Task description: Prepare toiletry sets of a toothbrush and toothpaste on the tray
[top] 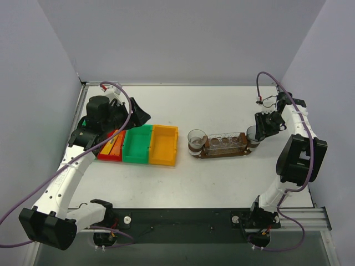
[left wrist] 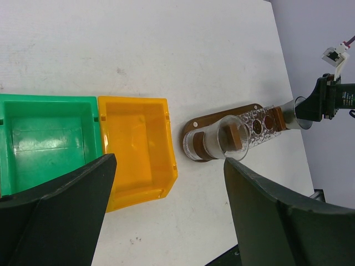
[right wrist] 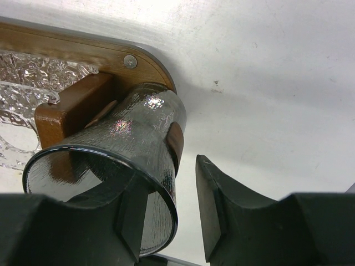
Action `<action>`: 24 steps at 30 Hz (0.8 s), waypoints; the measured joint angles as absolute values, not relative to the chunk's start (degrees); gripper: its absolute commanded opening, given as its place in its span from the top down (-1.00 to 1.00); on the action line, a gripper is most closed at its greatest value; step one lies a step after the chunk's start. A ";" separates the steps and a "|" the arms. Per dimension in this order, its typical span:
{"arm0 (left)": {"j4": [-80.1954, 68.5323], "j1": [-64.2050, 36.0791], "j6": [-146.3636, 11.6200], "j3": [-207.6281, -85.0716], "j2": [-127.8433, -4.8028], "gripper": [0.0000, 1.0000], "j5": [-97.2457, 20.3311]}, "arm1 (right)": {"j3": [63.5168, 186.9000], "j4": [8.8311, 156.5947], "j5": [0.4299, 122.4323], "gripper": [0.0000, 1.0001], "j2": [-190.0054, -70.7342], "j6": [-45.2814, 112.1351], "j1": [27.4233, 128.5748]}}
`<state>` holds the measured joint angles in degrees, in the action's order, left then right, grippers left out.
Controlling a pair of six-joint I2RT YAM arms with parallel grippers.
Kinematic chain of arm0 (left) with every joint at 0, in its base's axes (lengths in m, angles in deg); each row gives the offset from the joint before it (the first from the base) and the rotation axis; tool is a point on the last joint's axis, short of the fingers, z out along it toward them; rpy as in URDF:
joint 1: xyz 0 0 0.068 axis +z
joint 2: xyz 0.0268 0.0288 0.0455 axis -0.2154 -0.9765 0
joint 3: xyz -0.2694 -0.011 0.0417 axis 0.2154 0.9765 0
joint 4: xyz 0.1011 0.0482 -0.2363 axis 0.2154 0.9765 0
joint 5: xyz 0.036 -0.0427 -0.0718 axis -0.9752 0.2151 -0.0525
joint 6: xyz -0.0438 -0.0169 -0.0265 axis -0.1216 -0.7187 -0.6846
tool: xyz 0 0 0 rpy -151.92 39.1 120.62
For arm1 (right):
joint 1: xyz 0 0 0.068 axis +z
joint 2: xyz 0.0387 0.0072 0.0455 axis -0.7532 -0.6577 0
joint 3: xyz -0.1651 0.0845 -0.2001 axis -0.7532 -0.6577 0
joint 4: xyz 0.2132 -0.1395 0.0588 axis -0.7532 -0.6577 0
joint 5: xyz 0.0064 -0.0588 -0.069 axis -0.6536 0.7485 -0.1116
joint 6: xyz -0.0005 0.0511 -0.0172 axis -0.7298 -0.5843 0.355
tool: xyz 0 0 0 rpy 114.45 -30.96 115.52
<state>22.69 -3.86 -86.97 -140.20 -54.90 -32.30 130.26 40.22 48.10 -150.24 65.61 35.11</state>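
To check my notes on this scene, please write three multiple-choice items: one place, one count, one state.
1. In the top view, where is the yellow-orange bin?
A) right of the green bin
B) stacked on it
C) left of the red bin
2. How many glass cups stand on the tray?
A) one
B) two
C) four
3. The left gripper is:
A) shut on a tube
B) open and empty
C) shut and empty
Answers: 1 A, the two bins touch side by side; 2 B, one at each end; 3 B, fingers wide apart, nothing between.
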 measured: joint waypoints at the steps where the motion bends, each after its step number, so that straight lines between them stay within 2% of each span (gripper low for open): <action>1: 22.66 -3.84 -87.06 -140.20 -54.90 -0.78 -32.28 | 130.24 40.22 48.10 0.29 -150.24 65.54 35.11; 9: 22.60 -3.68 -87.12 -139.87 -54.90 -0.78 -31.87 | 130.26 40.22 47.97 0.21 -150.24 64.34 35.03; 11: 22.60 -3.64 -87.17 -139.65 -54.90 -0.78 -31.80 | 130.26 40.22 47.69 0.14 -150.24 64.27 34.92; 24: 22.58 -3.64 -87.34 -139.28 -54.90 -0.78 -31.47 | 130.26 40.22 47.14 0.11 -147.63 64.10 34.28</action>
<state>22.58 -3.64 -87.34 -139.28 -54.90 -31.47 130.26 40.22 47.14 -147.63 64.10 34.28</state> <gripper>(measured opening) 0.891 0.445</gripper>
